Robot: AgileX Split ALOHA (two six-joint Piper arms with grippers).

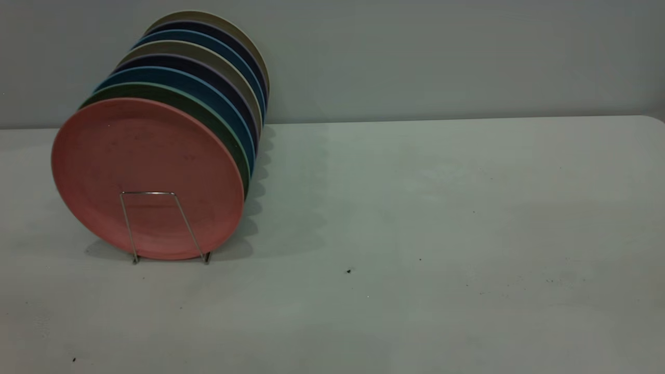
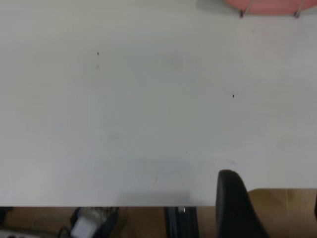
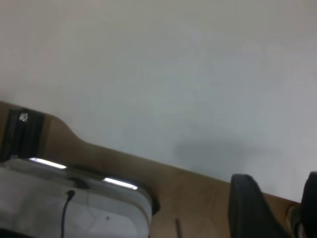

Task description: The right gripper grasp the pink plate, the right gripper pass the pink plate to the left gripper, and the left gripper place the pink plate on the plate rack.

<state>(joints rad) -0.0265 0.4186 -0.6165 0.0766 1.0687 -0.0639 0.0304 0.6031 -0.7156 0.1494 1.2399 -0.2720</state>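
The pink plate (image 1: 148, 171) stands on edge in the front slot of the plate rack (image 1: 156, 223) at the table's left, leaning on a mint-green plate (image 1: 208, 111). Its lower rim also shows in the left wrist view (image 2: 270, 6), far from that gripper. No arm shows in the exterior view. My left gripper (image 2: 272, 208) hangs over the table's near edge, open and empty, one finger (image 2: 233, 203) in plain view. My right gripper (image 3: 280, 208) is also at the table's edge, open and empty, with both fingers showing.
Several more plates, blue, dark navy and beige (image 1: 208, 57), fill the rack behind the pink one. The white table (image 1: 415, 234) runs right of the rack. Below the table's edge are a wooden floor (image 3: 163, 188) and a white case (image 3: 74, 203).
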